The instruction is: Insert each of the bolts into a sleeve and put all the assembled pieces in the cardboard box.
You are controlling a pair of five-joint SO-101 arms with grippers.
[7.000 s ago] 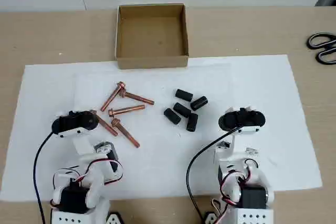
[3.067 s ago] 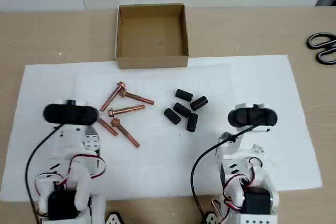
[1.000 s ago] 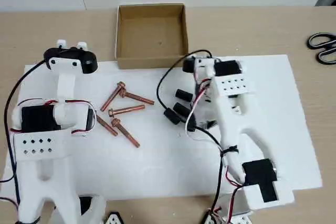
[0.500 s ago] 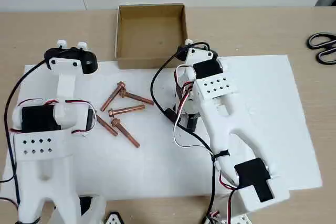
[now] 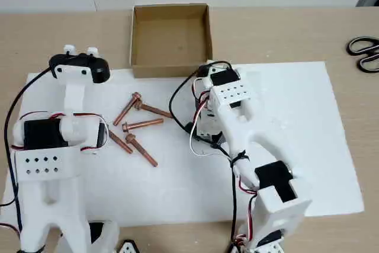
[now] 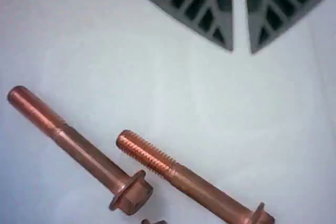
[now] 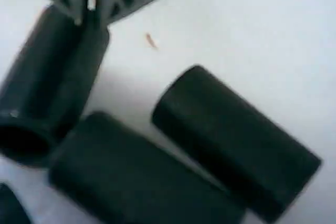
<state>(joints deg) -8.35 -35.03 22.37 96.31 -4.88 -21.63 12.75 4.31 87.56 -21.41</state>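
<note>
Five copper bolts (image 5: 141, 126) lie loose on a white paper sheet (image 5: 308, 105) spread over a wooden surface (image 5: 284, 34). They are scattered left of centre, some crossing or touching one another. The cardboard box (image 5: 172, 69) sits with its top open at the sheet's far edge, well apart from the bolts. The left arm (image 5: 53, 146) stands along the sheet's left side with its head over the far left corner. The left hand (image 6: 241, 50) hangs above the paper, clenched and holding nothing, its ribbed fingers (image 6: 199, 3) drawn to a thin slit. Two of the bolts lie side by side near the tips without touching them. The right arm (image 5: 249, 128) stretches across the middle of the sheet, just short of the box, and covers most of a cluster of black sleeves (image 7: 236, 145). The right hand (image 7: 89, 17) is also clenched around nothing, its tips directly over the end of one sleeve (image 7: 52, 93). Whether they press on that sleeve cannot be told. That sleeve lies on its side against a second, with a third just beside them. A pair of scissors (image 5: 363, 53) rests off the sheet at the far right edge.
</note>
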